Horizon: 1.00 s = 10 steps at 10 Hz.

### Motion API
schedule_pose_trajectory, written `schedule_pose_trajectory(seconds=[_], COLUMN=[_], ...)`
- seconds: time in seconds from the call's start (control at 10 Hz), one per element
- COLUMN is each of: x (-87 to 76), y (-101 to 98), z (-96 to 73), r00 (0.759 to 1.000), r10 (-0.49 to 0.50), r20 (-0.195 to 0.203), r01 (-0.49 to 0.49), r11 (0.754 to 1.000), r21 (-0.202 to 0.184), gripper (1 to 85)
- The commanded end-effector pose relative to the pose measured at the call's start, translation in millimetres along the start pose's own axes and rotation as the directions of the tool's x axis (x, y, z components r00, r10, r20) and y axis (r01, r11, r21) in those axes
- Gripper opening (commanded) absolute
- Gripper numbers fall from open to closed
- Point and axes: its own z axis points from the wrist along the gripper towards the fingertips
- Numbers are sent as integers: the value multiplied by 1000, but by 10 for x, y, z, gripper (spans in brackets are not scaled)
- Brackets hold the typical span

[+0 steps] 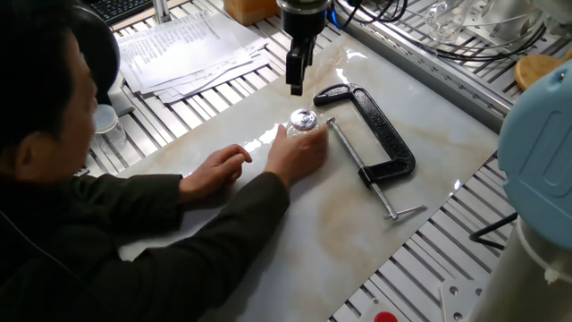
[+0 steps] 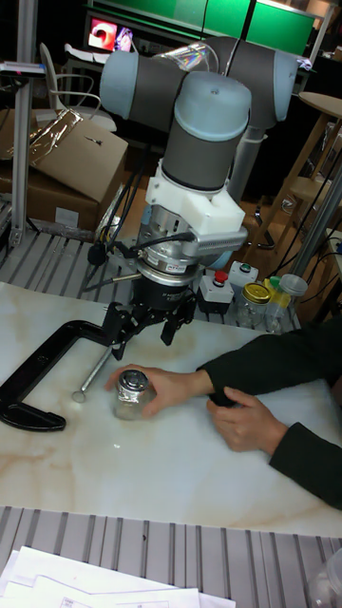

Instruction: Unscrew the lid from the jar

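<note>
The small clear glass jar [image 1: 296, 135] [image 2: 129, 403] stands upright on the marble-look board, with its shiny lid [image 1: 304, 118] [image 2: 133, 382] on top. A person's hand [image 1: 302, 154] [image 2: 169, 387] wraps around the jar's body from the front. My gripper [image 1: 296, 87] [image 2: 145, 340] hangs above and slightly behind the lid without touching it. In the tall fixed view its two dark fingers [image 2: 119, 346] stand apart with nothing between them.
A black C-clamp [image 1: 380, 134] [image 2: 38, 369] lies right beside the jar. The person's other hand [image 1: 214, 170] [image 2: 249, 418] rests on the board. Papers [image 1: 188, 45], a plastic cup [image 1: 105, 117] and a wooden disc [image 1: 536, 70] sit around the edges.
</note>
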Motion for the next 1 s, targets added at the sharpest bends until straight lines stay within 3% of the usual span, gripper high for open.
schedule_pose_trajectory(seconds=[0.0, 0.1, 0.2, 0.6, 0.9], x=[-63, -116, -150, -131, -155], y=[-110, -111, 32, -13, 6], z=[182, 318, 389, 459, 460], r00=[1000, 999, 999, 1000, 1000], r10=[-8, -33, 16, -17, -16], r20=[7, 22, 34, 14, 23], r01=[7, 32, -15, 17, 16], r11=[999, 999, 1000, 1000, 1000], r21=[45, 42, -8, 24, 19], gripper=[827, 823, 823, 817, 817])
